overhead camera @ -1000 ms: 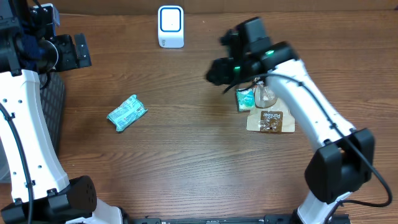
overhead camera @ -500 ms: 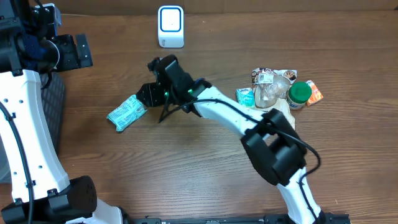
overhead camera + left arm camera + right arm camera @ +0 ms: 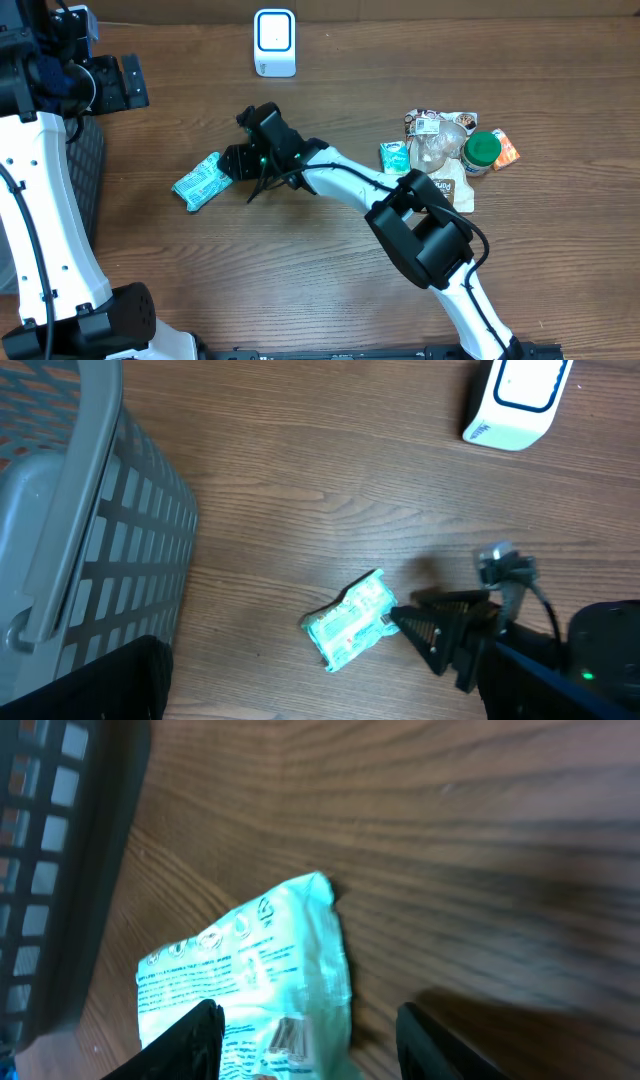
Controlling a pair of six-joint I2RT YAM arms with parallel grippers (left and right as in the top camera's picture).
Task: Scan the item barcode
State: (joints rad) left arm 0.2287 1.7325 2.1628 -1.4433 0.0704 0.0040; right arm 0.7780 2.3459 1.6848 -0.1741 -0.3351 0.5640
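Packet (image 3: pixel 204 181): lying flat on the table (image 3: pixel 300 270), toward 9 o'clock from the centre in the overhead view, printed side facing up, inside no container.
Right gripper (image 3: pixel 243 172): hovering low at the packet's 3 o'clock end, fingers (image 3: pixel 190 1040) standing apart, clamping nothing; in the wrist view, straddling the packet's near edge, one finger overlapping it, the other over bare wood.
Left gripper (image 3: pixel 108 84): hanging high toward 10 o'clock, over the basket's side, jaws spread wide, carrying nothing.
Scanner (image 3: pixel 274 42): standing at 12 o'clock near the far table edge, white with a blue-rimmed face, well apart from the packet.
Basket (image 3: pixel 90 550): sitting at 9 o'clock beside the table, grey, slotted walls; only a corner of the inside showing, contents impossible to tell.
Pile (image 3: pixel 440 165): crowding together toward 2 o'clock, loose on the wood, not in any container.
Jar (image 3: pixel 482 150): standing upright with a green lid at the pile's 3 o'clock side, touching a clear bag (image 3: pixel 430 150).
Pouch (image 3: pixel 452 190): lying flat, brown, at the pile's 6 o'clock edge.
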